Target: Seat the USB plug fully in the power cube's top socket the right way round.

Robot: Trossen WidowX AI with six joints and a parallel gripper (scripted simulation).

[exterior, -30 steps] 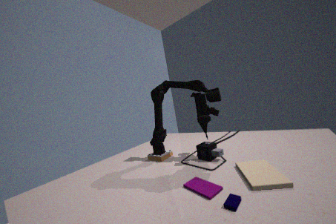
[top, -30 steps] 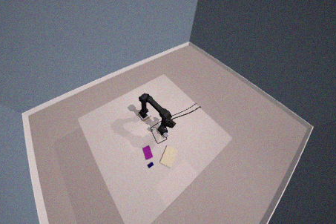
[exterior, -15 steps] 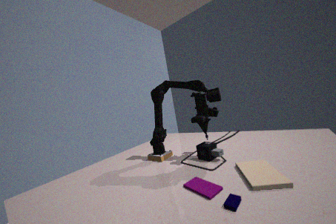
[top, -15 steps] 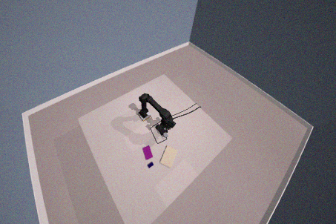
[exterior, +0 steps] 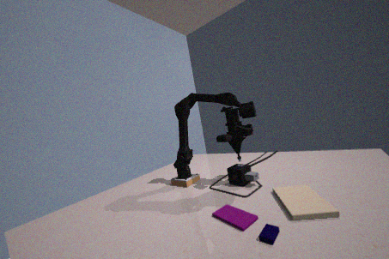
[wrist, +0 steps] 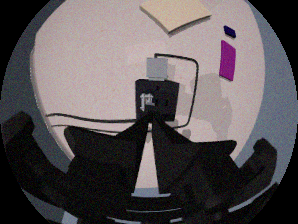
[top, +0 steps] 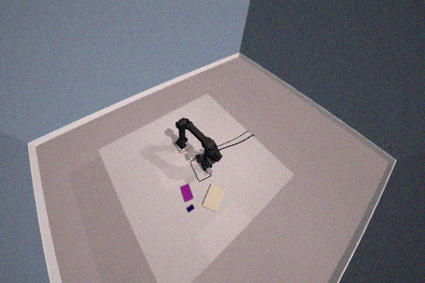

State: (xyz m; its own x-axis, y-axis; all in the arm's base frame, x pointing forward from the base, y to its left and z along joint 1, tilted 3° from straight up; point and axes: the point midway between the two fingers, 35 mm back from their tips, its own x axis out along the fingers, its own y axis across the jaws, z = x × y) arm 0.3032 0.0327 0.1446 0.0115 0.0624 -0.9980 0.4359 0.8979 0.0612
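The black arm [top: 199, 133] [exterior: 212, 99] rises from its base, bends at the elbow and reaches outward, the wrist turned downward. Its gripper [top: 207, 170] [exterior: 239, 158] [wrist: 150, 119] points down, fingertips nearly together, closed on something too small to make out.

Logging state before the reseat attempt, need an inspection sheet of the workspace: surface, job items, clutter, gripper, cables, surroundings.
Surface: pale table top; no spills seen.
Power cube: black, upright on the table, light grey block at one side.
USB plug: small piece at the fingertips, above the cube; orientation and seating cannot be told.
Clutter: cream slab, magenta slab, navy block, all lying apart.
Gripper: pointing down over the cube, gripper closed on the plug.
Cables: black, one looping round the cube's side, two trailing off.
Surroundings: blue-grey walls; nothing seen touching the arm.
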